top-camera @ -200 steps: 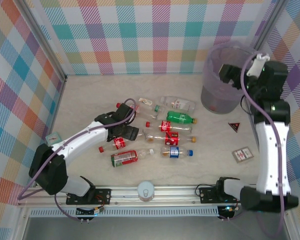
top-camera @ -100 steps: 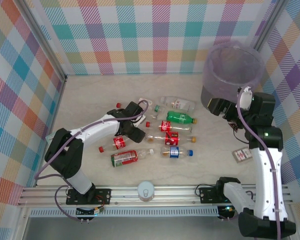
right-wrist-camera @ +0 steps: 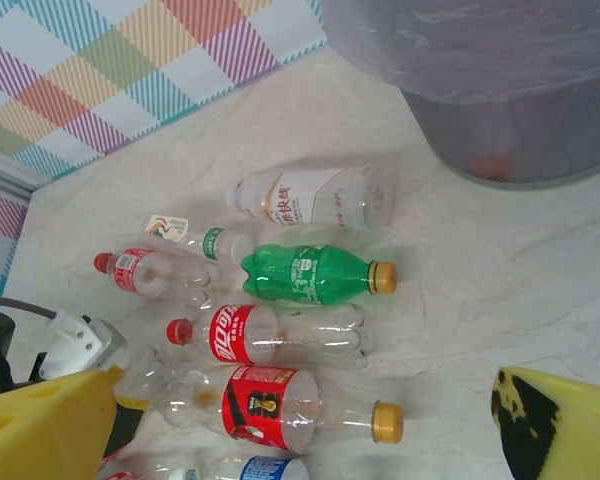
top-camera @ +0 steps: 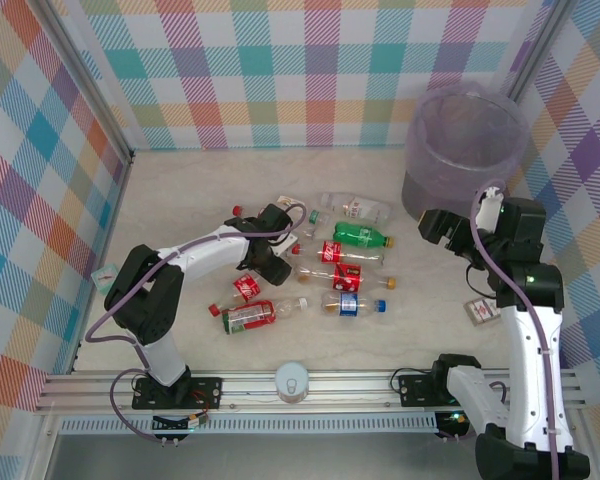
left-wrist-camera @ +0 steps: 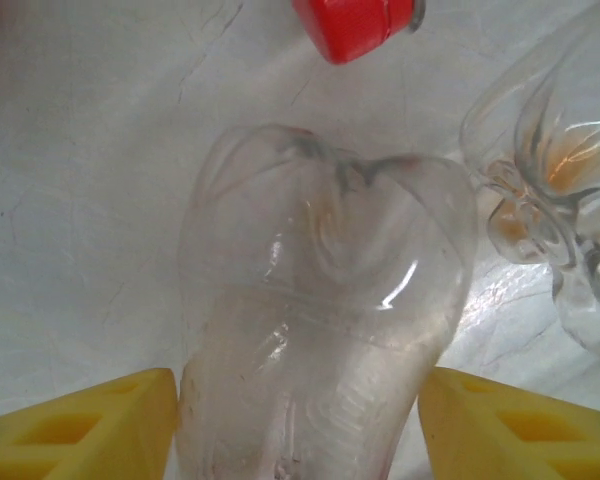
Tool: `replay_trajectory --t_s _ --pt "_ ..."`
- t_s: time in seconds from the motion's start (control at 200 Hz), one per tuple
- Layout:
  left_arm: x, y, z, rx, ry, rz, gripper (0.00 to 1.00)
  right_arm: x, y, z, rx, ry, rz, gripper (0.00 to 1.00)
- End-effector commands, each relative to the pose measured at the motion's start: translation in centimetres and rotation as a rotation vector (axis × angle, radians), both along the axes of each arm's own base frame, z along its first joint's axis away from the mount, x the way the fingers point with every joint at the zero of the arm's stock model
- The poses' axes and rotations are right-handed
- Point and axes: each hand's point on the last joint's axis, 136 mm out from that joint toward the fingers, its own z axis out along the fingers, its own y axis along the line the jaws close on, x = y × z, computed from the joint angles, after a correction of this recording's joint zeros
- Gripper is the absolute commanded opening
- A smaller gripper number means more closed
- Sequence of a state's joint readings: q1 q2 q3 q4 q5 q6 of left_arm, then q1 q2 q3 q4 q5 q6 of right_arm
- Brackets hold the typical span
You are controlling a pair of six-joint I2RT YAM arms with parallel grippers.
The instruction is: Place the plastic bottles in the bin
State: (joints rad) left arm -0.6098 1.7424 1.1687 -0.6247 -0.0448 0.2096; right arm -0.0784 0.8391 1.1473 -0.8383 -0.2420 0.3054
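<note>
The left arm folds low across the table, and its left gripper (top-camera: 270, 256) points down among the plastic bottles (top-camera: 342, 272), the yellow fingers (left-wrist-camera: 90, 425) drawn in against both sides of a clear bottle (left-wrist-camera: 320, 340) that lies on the tabletop. The right arm stands upright with its right gripper (top-camera: 433, 226) spread wide and empty, just in front of the bin (top-camera: 460, 185). A second ago that gripper hung over the bin's rim, and the left fingers stood wider apart, short of this bottle.
</note>
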Motion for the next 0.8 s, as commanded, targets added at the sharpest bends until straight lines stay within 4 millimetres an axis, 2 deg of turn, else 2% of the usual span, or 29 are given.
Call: replay_trajectory --t_s 0.0,0.12,0.29,0.455,0.56,0.645,0.795 --pt "0.1 0.5 -0.6 -0.010 0.007 -0.012 0.61 -0.7 -0.3 0.3 -0.034 -0.020 -0.001 0.97" --pt "0.6 1.4 -0.4 -0.030 -0.009 0.017 0.51 -0.7 -0.1 0.1 -0.018 -0.013 -0.001 0.96" --pt "1.9 2.9 0.7 -0.004 -0.056 0.063 0.50 -0.7 0.0 0.3 -0.001 -0.018 0.001 0.96" --pt "3.9 4.5 3.9 0.008 -0.192 0.131 0.50 -1.0 0.7 0.6 0.016 -0.027 0.035 0.96" --pt "4.6 5.0 6.8 -0.026 -0.280 0.167 0.50 -0.7 2.4 1.1 0.097 -0.047 0.113 0.96" --pt "4.7 4.6 9.5 -0.097 -0.344 0.179 0.51 -0.3 4.2 1.3 0.197 -0.054 0.193 0.95" --pt "3.3 2.3 14.3 -0.317 -0.402 0.134 0.53 0.2 9.0 1.8 0.317 -0.055 0.385 0.95"
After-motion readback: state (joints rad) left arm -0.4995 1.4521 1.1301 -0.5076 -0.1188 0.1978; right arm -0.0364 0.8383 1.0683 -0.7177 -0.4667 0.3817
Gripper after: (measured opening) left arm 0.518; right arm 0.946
